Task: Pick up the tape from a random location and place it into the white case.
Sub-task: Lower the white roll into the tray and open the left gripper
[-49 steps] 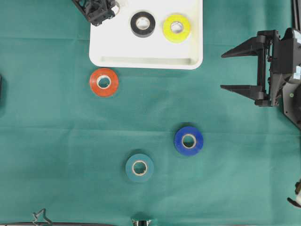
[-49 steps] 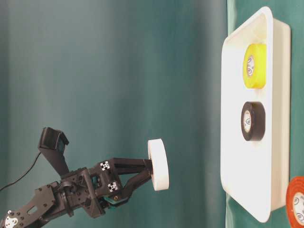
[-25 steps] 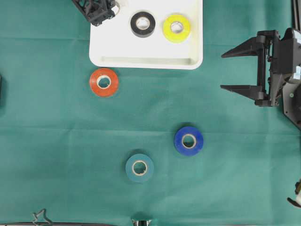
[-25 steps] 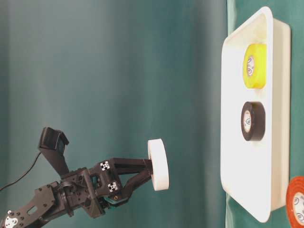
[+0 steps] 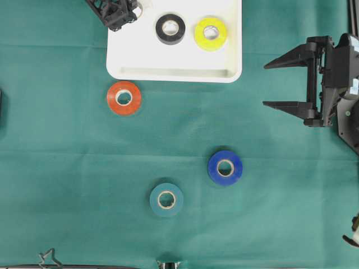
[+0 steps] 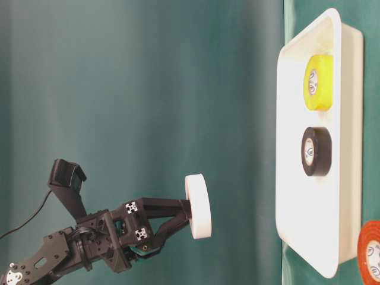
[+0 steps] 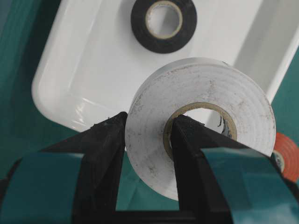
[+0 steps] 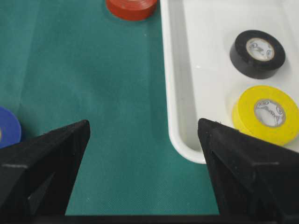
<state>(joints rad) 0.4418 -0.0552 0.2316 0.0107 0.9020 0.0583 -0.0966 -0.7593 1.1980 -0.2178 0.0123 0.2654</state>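
While the left gripper [image 7: 145,154] hangs above the white case [image 5: 174,72], its jaws are clamped on a white tape roll [image 7: 205,121], one jaw through the core. Inside the case lie a black roll [image 5: 170,28] and a yellow roll [image 5: 211,33]. Well right of the case, the right gripper [image 5: 280,84] holds its jaws spread wide, gripping nothing. Just below the case's left corner sits an orange roll [image 5: 124,97].

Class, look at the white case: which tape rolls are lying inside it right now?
Inside the white case lie a black tape roll and a yellow tape roll. The left gripper holds a white tape roll above it, hiding part of the floor.
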